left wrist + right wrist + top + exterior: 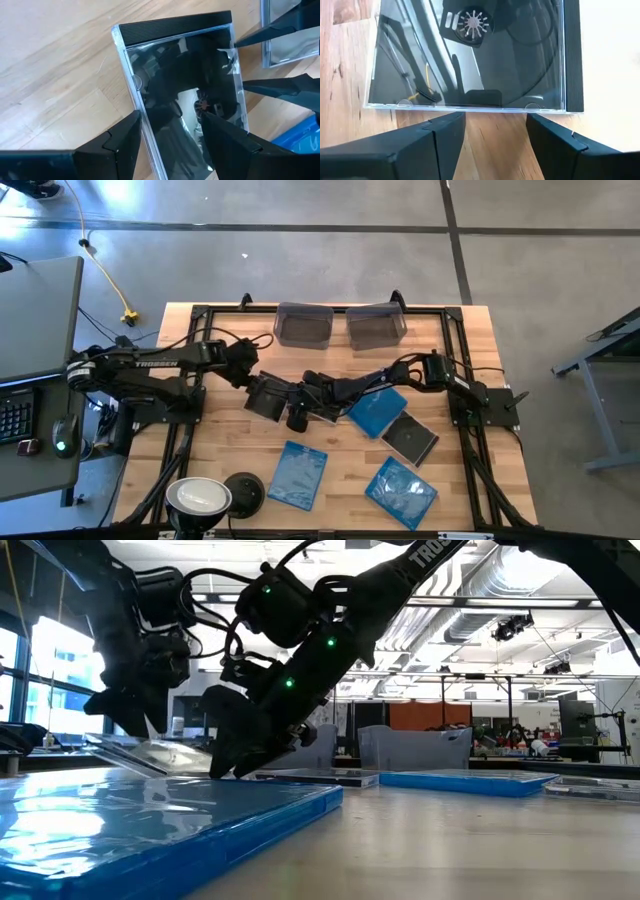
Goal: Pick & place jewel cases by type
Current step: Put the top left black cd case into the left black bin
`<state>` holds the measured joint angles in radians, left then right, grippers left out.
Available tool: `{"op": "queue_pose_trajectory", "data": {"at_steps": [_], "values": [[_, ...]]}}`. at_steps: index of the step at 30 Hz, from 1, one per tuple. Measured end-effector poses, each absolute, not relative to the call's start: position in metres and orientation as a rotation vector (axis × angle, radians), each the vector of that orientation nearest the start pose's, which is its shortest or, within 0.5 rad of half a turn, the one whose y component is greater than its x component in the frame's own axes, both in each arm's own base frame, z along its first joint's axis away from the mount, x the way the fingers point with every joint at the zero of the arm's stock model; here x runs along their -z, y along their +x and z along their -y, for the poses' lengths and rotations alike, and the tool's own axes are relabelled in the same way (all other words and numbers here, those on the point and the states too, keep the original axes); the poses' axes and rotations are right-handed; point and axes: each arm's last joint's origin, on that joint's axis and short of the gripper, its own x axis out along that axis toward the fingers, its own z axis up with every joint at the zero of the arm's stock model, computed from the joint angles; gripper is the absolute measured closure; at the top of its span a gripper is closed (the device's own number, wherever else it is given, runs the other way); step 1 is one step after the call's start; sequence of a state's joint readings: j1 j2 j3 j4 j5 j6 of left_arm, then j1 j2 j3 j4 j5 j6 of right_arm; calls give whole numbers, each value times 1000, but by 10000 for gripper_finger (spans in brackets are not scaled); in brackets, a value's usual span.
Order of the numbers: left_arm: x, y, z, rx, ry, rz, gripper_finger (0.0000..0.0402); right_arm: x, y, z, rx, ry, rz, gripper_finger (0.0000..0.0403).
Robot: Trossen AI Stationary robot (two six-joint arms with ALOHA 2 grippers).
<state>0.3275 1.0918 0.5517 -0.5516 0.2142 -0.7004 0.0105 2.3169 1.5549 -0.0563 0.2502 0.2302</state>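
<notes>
Both pincers meet near the middle of the wooden surface (230, 480): the left pincer (262, 397) hovers, its fingers part open, over a dark jewel case (182, 95), which the low view shows lifted and tilted off the wood. Facing it, the right pincer (300, 412) stands with its fingers (437, 135) spread apart and nothing between them, their tips just short of the clear edge of that same case (475, 55). White lettering runs along the left arm (150, 364), reading "TROSSEN" in the high view; the low view shows only "TROS", on the right arm, before the frame cuts it off. Largest on the surface are two smoky-grey bins (303, 324), side by side at the far edge. Next come three translucent blue jewel cases: one (377, 411) just beside the right arm, one (300, 473) toward the near edge, one (401, 490) near the right front corner. A second dark jewel case (411, 437) lies touching the first blue one. A round lamp head (199, 498) and a dark disc-shaped object (244, 488) sit at the near left edge; what the disc is cannot be made out. Beyond the surface lies a grey concrete floor (300, 240) with a yellow cable (105, 275), and a desk with a keyboard (14, 412) and mouse (63, 433), cut off at the left. The low view looks into a large hall with ceiling ducts and shelving, too distant to read.
</notes>
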Motion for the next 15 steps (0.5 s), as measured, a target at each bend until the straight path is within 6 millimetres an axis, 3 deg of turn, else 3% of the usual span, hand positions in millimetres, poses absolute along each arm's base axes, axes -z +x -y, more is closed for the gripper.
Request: {"op": "queue_pose_trajectory", "data": {"at_steps": [15], "values": [[-208, 184, -56, -445, -842, -981, 200, -102, 483, 1, 319, 106, -787, 194]]}}
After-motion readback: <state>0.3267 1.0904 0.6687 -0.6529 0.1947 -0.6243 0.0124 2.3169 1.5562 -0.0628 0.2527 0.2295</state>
